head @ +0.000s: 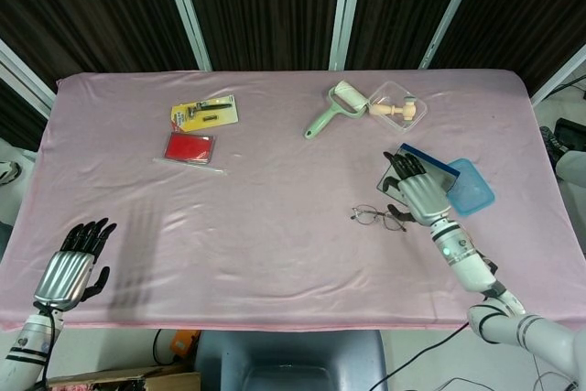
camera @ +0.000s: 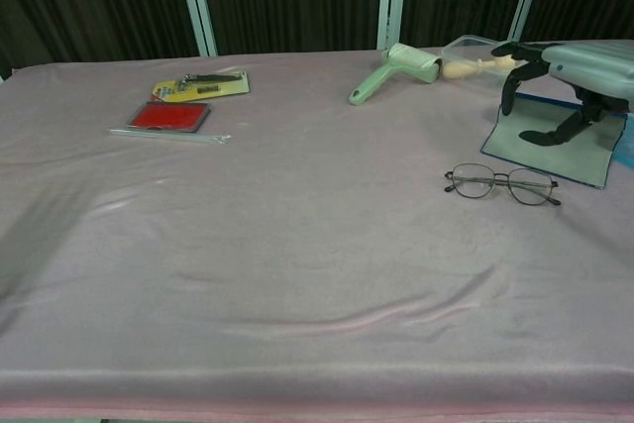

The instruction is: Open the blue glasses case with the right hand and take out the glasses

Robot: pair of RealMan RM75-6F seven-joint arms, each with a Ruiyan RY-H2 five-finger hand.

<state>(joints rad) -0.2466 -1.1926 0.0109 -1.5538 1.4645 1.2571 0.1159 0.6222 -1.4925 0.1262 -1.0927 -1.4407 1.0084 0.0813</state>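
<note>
The blue glasses case (head: pixel 469 187) (camera: pixel 551 152) lies open on the right of the pink table (head: pixel 275 217), its grey-lined lid flat toward the middle. The thin-framed glasses (head: pixel 379 218) (camera: pixel 502 184) rest on the cloth just in front of the lid, outside the case. My right hand (head: pixel 417 190) (camera: pixel 567 74) hovers over the lid, palm down with fingers spread, holding nothing. My left hand (head: pixel 73 264) is at the near left table edge, fingers apart and empty; the chest view does not show it.
A green lint roller (head: pixel 330 107) (camera: pixel 396 67) and a clear box with a wooden piece (head: pixel 397 106) (camera: pixel 478 54) sit behind the case. A yellow carded tool (head: pixel 204 113) (camera: pixel 200 84) and a red flat pack (head: pixel 189 147) (camera: pixel 169 116) lie far left.
</note>
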